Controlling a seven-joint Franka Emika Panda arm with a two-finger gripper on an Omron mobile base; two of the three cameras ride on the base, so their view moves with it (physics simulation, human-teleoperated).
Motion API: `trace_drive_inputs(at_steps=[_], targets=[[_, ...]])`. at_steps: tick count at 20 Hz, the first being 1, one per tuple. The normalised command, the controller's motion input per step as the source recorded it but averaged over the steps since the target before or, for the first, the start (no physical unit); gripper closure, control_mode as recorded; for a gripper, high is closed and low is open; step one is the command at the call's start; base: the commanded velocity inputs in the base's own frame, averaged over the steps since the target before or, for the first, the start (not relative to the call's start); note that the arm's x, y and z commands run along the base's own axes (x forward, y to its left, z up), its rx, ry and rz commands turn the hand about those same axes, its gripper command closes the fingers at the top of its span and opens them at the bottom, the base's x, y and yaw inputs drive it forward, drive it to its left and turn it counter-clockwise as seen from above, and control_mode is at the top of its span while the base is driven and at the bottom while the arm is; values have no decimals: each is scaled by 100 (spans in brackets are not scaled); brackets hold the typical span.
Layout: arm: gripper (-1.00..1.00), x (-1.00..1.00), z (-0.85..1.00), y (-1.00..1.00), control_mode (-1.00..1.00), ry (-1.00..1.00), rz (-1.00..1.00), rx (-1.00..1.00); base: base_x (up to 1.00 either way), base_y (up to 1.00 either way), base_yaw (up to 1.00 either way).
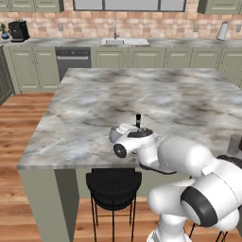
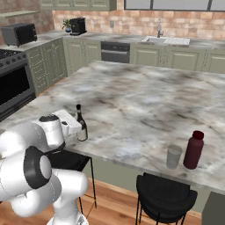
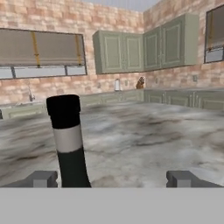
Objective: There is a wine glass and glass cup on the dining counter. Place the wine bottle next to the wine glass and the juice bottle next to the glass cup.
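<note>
- Standing upright near the front edge of the dining counter [image 1: 94, 99], the wine bottle [image 2: 81, 125] has its long axis vertical and its thin neck topmost; it rests on the marble surface, unsupported by the robot.
- In the hand view the bottle's neck [image 3: 68, 140] rises left of centre between the two finger tips, close to the left tip and well apart from the right one.
- Jaws: spread wide, gripping nothing. The gripper [image 3: 111, 178] sits level with the neck, facing across the surface toward the far cabinets.
- Judgement: the bottle lies just ahead of the jaws and off to the left of their midline; any fresh grasp would call for a sideways correction first, while a retreat should go straight back to avoid clipping the neck.
- Further along the same edge, the juice bottle [image 2: 194, 149] stands just beside the glass cup [image 2: 174, 156], apart by a narrow gap; that pairing appears complete.
- The wine glass can be partly made out beside the wine bottle in the left base view; the gripper covers the rest.
- Below the surface edge, black stools [image 2: 165, 197] stand.
</note>
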Motion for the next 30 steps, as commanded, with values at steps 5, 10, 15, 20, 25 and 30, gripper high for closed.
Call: trace_drive_inputs(at_steps=[5, 10, 15, 20, 25, 30], targets=[[-100, -23, 0, 10, -100, -5, -16, 1, 0, 0, 0], [-100, -35, 12, 13, -100, -7, 2, 2, 0, 0, 0], [-100, -42, 31, 8, -100, 0, 21, 1, 0, 0, 0], [-100, -49, 36, 0, -100, 9, 38, 7, 0, 0, 0], [-100, -43, 34, 0, -100, 17, 38, 4, 0, 0, 0], [-100, -53, 23, 0, -100, 16, 33, 1, 0, 0, 0]])
